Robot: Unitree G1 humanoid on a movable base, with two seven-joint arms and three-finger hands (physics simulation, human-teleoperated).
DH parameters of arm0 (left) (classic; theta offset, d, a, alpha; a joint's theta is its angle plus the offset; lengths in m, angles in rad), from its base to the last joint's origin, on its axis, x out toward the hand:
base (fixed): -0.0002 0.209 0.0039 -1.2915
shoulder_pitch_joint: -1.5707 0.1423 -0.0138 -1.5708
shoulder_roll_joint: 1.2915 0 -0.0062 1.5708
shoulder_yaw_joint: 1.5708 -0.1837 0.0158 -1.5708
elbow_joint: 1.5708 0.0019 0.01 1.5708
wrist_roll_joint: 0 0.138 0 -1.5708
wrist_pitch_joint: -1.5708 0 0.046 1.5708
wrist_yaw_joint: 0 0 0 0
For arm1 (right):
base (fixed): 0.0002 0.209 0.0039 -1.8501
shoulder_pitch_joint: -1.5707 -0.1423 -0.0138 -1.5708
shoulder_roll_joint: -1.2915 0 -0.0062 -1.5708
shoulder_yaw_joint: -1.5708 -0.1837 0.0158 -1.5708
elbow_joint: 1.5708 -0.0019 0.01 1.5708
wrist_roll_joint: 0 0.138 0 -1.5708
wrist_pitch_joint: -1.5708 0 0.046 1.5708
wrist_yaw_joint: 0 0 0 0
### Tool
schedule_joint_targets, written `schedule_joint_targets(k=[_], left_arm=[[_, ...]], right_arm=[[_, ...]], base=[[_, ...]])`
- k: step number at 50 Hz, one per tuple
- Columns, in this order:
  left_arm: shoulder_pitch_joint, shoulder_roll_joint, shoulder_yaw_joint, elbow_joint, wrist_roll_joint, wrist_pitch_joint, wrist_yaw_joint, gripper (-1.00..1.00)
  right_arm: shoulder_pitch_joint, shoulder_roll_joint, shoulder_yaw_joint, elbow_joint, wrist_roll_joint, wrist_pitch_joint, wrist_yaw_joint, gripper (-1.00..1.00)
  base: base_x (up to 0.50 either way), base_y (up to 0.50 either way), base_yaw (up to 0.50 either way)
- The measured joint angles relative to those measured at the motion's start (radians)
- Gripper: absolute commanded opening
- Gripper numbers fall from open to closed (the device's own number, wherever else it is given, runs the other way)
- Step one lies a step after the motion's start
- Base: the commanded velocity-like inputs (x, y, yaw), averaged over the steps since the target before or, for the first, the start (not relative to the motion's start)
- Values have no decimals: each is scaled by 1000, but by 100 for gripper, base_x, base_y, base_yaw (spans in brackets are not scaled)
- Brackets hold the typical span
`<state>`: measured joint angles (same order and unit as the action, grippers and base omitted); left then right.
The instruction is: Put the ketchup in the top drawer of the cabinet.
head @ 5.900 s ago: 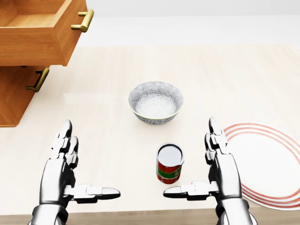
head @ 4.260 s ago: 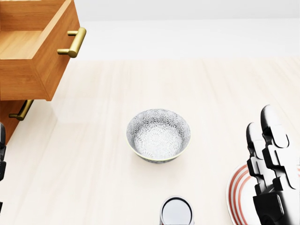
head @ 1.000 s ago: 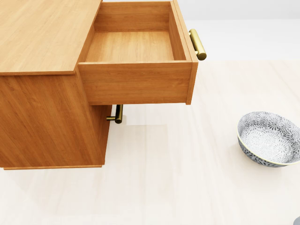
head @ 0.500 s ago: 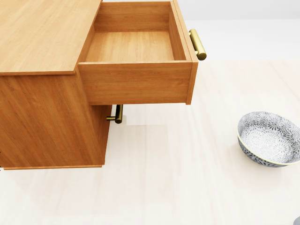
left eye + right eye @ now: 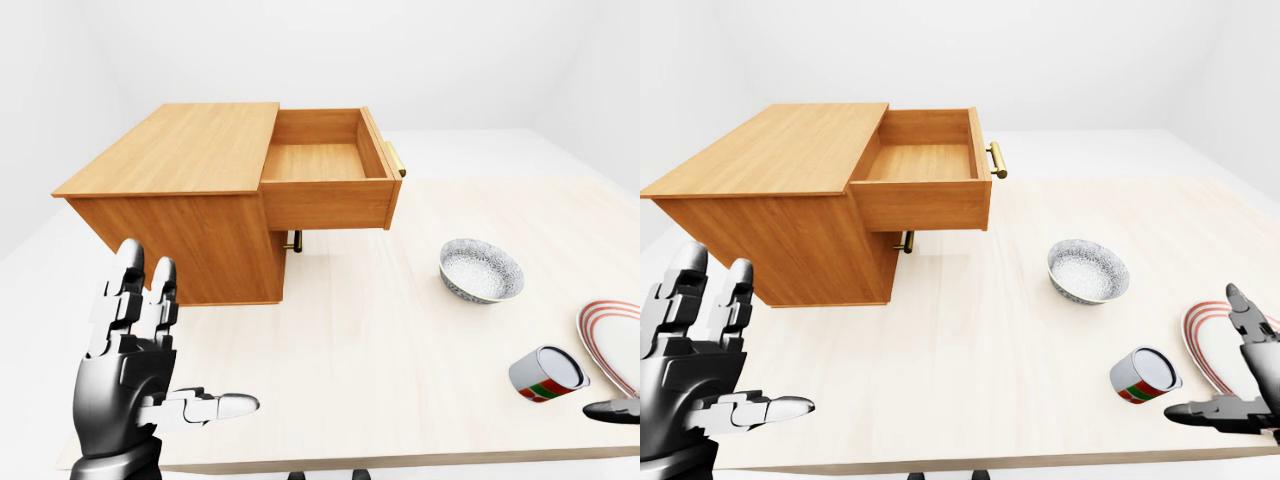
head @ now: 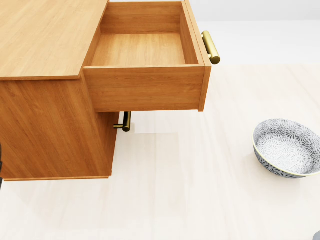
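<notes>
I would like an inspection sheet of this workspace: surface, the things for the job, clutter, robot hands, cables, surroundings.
Surface: pale wooden table; it carries everything listed here.
Job's things: cabinet at the left of the eye views, its top drawer pulled open and nothing seen inside; a red and green can stands upright on the table, beside the plate. No ketchup bottle seen.
Clutter: patterned bowl and red-rimmed plate, both with nothing in them.
Robot hands: left robot hand open, raised beside the cabinet, holding nothing; right robot hand open near the plate, touching nothing.
Cables: nothing seen.
Surroundings: plain white walls and floor.
</notes>
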<state>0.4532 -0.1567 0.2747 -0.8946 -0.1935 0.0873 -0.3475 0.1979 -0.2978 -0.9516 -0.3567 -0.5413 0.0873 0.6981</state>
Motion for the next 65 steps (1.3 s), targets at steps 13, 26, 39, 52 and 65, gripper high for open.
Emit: schedule_joint_targets(k=[13, 26, 39, 52, 65], left_arm=[[-1, 3, -4, 4, 5, 0, 5, 100], [-4, 4, -2, 1, 3, 0, 9, 100], [-8, 7, -7, 9, 8, 0, 13, 100], [-9, 11, -14, 16, 12, 0, 18, 100], [-9, 15, -20, 20, 15, 0, 25, 100]], right_arm=[[9, -6, 40, 120, 4, 0, 0, 100], [13, -13, 89, 222, 10, 0, 0, 100], [9, -33, 109, 260, 5, 0, 0, 100], [-1, -53, 122, 273, -19, 0, 0, 100], [-28, -76, 166, 307, -46, 0, 0, 100]], base=[[0, 0, 0], [0, 0, 0], [0, 0, 0], [0, 0, 0], [0, 0, 0]])
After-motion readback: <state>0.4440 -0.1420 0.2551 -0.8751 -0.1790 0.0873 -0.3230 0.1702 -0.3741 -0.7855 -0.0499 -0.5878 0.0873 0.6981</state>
